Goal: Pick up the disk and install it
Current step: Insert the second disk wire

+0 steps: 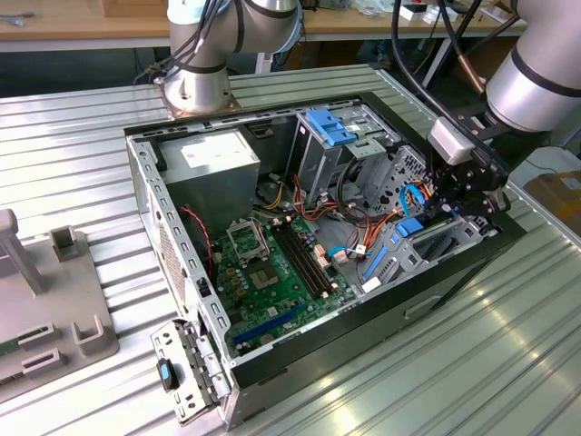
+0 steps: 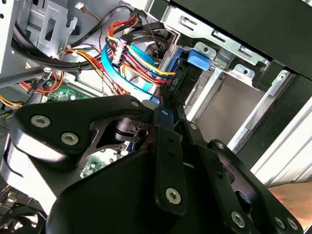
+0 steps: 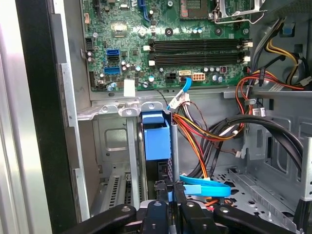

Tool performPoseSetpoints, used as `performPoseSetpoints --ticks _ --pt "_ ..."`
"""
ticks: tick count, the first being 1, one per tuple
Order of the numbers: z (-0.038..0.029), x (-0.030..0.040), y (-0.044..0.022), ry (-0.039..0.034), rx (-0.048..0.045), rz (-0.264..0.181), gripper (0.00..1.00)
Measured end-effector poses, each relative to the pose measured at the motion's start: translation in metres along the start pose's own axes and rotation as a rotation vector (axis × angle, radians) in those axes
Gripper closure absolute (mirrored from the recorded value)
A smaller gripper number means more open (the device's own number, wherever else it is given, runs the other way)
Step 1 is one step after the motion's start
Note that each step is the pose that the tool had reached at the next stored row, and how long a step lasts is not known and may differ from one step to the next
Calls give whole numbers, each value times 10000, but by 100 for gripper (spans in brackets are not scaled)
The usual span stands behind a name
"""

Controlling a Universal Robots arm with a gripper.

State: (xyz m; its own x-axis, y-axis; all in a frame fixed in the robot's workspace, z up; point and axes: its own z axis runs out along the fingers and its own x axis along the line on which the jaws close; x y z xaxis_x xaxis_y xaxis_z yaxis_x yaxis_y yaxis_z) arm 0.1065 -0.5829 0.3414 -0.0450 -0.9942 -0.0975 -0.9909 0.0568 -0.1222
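Note:
The disk (image 1: 408,227) stands on edge in the metal drive cage (image 1: 454,241) at the open computer case's corner, on the exterior view's right. Its blue carrier frame (image 3: 157,136) sits between the cage's slot walls, and its dark body runs back to my fingers. My gripper (image 1: 447,204) hangs right above the cage. In both wrist views its fingers (image 3: 164,191) are closed narrowly on the disk's near edge (image 2: 181,80). The blue end tab (image 2: 197,58) sits at the cage's mouth.
Bundled red, yellow and orange wires (image 3: 204,131) and a flat blue cable (image 3: 204,187) lie right beside the slot. The motherboard (image 1: 272,263), power supply (image 1: 204,163) and a fixed blue bracket (image 1: 329,127) fill the case. A grey fixture (image 1: 45,300) sits on the table at the exterior view's left.

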Motion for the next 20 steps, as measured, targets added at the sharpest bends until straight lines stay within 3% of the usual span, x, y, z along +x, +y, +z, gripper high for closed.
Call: performPoseSetpoints --ticks 8,10,12,20 --pt "19 3 2 0 0 0 84" --pt "20 3 2 0 0 0 76" --pt "18 3 2 1 0 0 76" --pt "-169 -17 -21 -1 1 0 76"
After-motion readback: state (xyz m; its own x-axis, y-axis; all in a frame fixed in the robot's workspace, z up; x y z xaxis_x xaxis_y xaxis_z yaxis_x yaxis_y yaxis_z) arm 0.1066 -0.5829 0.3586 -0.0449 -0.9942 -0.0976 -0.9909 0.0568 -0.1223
